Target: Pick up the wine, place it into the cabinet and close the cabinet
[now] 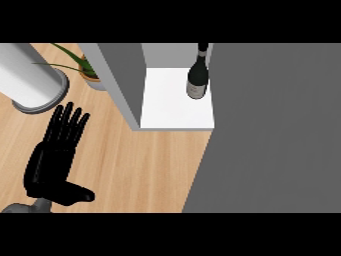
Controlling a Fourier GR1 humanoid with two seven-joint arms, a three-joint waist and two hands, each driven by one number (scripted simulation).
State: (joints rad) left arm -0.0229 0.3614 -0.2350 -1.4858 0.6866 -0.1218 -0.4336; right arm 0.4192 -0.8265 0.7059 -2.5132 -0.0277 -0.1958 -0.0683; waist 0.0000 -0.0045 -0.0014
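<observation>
One wine bottle point(197, 76) stood upright inside the one open cabinet point(174, 107), on its white floor, up and right of the left hand point(52, 161), well apart. The hand was flat, fingers straight, holding nothing. One potted plant point(90, 75) and one white cylinder point(19, 70) stood beyond its fingertips.

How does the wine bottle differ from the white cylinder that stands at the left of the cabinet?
Colour: the wine bottle is dark with a lighter label; the white cylinder has a grey base. Shape: the bottle narrows to a neck; the cylinder keeps one width and looks much wider. Place: the bottle stands inside the cabinet on its white shelf; the cylinder stands outside on the wooden counter. Both stand upright.
</observation>
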